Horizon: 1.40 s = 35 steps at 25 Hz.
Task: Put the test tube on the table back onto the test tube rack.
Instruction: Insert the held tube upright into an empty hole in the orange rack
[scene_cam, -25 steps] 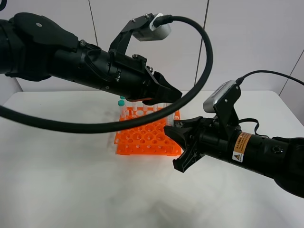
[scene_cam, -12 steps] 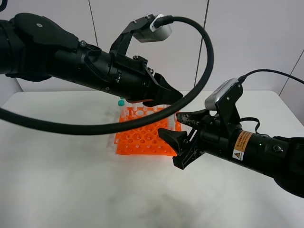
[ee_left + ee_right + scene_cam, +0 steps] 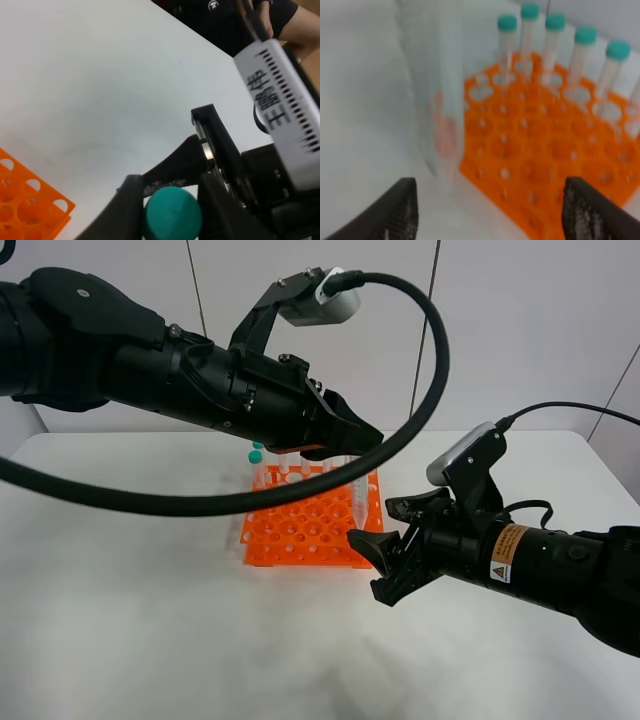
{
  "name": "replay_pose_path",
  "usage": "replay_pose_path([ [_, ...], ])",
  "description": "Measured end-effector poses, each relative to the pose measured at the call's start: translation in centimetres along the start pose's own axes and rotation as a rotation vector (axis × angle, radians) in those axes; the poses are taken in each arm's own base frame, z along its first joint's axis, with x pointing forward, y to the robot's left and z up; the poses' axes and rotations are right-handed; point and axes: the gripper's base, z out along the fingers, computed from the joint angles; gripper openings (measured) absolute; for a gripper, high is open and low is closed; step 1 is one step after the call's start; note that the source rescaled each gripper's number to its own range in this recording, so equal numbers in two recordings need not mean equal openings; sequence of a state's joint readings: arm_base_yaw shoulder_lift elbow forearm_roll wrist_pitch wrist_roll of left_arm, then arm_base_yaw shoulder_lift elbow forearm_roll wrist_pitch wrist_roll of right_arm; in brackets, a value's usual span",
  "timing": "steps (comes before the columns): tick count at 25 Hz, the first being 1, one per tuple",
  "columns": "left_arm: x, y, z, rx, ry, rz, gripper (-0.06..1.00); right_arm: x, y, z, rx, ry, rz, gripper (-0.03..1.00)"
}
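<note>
Exterior high view shows us the test tube [image 3: 357, 492] off the table [image 3: 150, 620] and hanging tip-down over the right side of the test tube rack [image 3: 300, 530], slightly tilted. We judge the pickup done and the insertion not yet done.

In the left wrist view the left gripper [image 3: 172, 200] has its fingers [image 3: 131, 202] clamped on the tube just under its teal cap [image 3: 173, 216], so this arm carries it above the rack.

The right gripper [image 3: 370, 522] sits low, near the rack's front right corner. Its fingers [image 3: 395, 210] are apart, with nothing between them. In its blurred wrist view the clear tube stands at the rack's edge, apart from both fingers.

5 capped tubes [image 3: 555, 30] stand in the rack's far row, and most other holes look free.

We cannot tell whether the tip is lined up with a hole. What remains, as we judge it, is to centre the tip over a free hole, lower the tube, and release.
</note>
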<state>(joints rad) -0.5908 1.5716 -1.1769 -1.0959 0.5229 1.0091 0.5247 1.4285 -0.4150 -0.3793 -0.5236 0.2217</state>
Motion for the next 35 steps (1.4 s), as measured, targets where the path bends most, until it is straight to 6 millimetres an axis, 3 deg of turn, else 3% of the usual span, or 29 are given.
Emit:
replay_pose_path([
  [9, 0.0, 0.0, 0.0, -0.001, -0.001, -0.002, 0.01, 1.2, -1.4, -0.2, 0.103, 0.126, 0.050, 0.58],
  [20, 0.0, 0.0, 0.0, -0.001, -0.001, -0.002, 0.01, 2.0, -6.5, -1.7, 0.351, 0.123, 0.227, 0.58],
  [22, 0.0, 0.0, 0.0, -0.001, -0.001, -0.002, 0.01, 2.1, -7.1, -1.9, 0.380, 0.119, 0.252, 0.64],
  [25, 0.0, 0.0, 0.0, 0.000, 0.000, -0.002, 0.01, 2.2, -7.8, -2.2, 0.416, 0.110, 0.284, 0.88],
  [27, 0.0, 0.0, 0.0, 0.001, 0.000, -0.002, 0.01, 2.2, -8.1, -2.4, 0.437, 0.098, 0.289, 0.96],
  [35, 0.0, 0.0, 0.0, 0.003, 0.002, -0.001, 0.01, 1.9, -9.0, -2.8, 0.507, 0.065, 0.215, 1.00],
])
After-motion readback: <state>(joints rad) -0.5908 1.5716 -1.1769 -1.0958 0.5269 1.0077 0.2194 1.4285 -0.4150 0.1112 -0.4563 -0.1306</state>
